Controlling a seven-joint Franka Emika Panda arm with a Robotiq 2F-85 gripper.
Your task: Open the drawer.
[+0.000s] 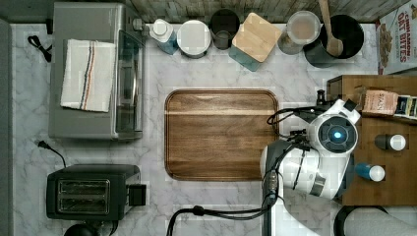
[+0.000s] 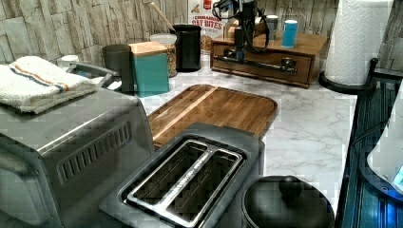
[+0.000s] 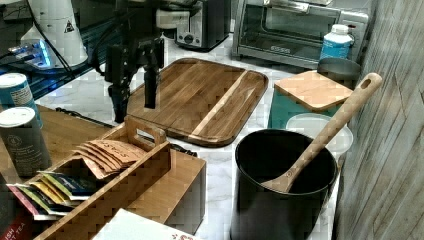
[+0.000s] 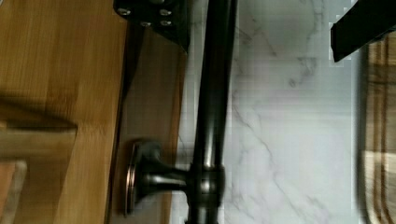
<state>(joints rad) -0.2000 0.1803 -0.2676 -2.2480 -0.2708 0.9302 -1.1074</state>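
The drawer is in the front of a small wooden cabinet at the top view's right. It looks pushed in. Its long black bar handle runs across the front on two posts. My gripper hangs straight down over the middle of that handle. It is open: the right view shows the gripper with its two black fingers spread apart. In the wrist view the handle runs between the fingers, one finger against the drawer front, the other out over the marble.
A wooden tray lies on the marble counter just in front of the drawer. Two cans and a tea-bag box stand on the cabinet. A black crock with a wooden spoon, canisters, a toaster and a toaster oven stand farther off.
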